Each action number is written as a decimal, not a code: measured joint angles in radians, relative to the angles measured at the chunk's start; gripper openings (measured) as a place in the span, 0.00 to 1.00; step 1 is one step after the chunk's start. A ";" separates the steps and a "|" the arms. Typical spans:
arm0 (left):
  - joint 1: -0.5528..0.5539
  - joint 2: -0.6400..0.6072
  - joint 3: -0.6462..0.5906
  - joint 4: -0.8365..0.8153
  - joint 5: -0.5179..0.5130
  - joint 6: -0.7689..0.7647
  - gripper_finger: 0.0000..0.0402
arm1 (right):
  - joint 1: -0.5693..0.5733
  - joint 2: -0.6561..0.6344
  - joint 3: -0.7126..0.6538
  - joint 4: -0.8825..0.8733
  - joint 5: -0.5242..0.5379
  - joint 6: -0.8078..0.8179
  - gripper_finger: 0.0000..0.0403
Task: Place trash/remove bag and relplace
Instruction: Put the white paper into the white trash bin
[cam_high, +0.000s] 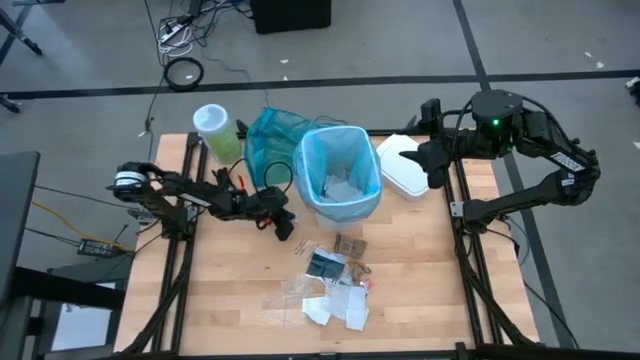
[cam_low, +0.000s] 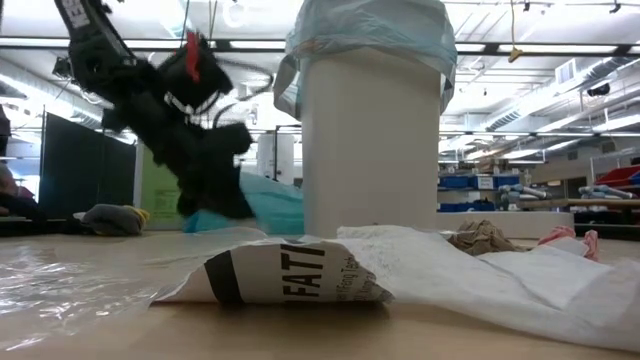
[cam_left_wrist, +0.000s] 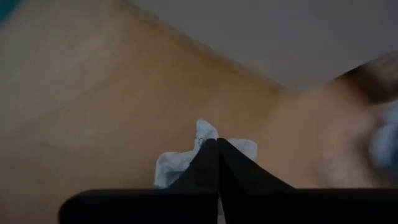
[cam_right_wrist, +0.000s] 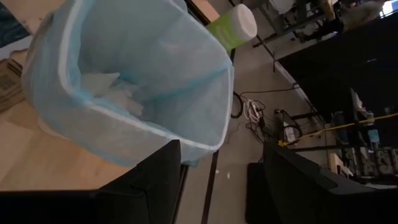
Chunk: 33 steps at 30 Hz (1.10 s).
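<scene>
A white bin (cam_low: 370, 130) lined with the light blue bag (cam_high: 339, 172) stands at the middle of the table's far half. Some white scraps lie inside the bag (cam_right_wrist: 112, 87). More trash (cam_high: 335, 285), namely white paper, dark packets and clear plastic, lies scattered on the wood nearer the front. My left gripper (cam_high: 288, 232) is low over the table just left of the bin, shut on a small white paper scrap (cam_left_wrist: 205, 140). My right gripper (cam_right_wrist: 217, 180) hangs open high at the bin's right, with nothing between its fingers. My left gripper pinches the white paper scrap at its upper edge (cam_left_wrist: 200, 132) between its two shut fingertips (cam_left_wrist: 217, 158). The fingers slant down from the table's left side. The scrap spreads out on both sides of the tips, close to the wood; whether it is lifted clear I cannot tell.
A darker teal plastic bag (cam_high: 270, 135) and a green container with a white lid (cam_high: 215, 128) sit at the far left behind the bin. A white box (cam_high: 404, 165) lies right of the bin. A printed wrapper (cam_low: 290, 275) lies in the trash in front of the bin.
</scene>
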 joint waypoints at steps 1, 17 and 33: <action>0.000 -0.030 0.009 -0.016 0.015 -0.009 0.01 | 0.000 -0.001 0.000 0.000 0.000 0.000 0.53; -0.008 -0.396 0.293 -0.329 -0.017 -0.026 0.00 | 0.000 -0.002 0.000 0.007 0.004 -0.072 0.53; -0.007 -0.317 0.791 -0.378 -0.164 0.309 0.00 | 0.000 -0.002 0.000 0.005 0.003 -0.074 0.52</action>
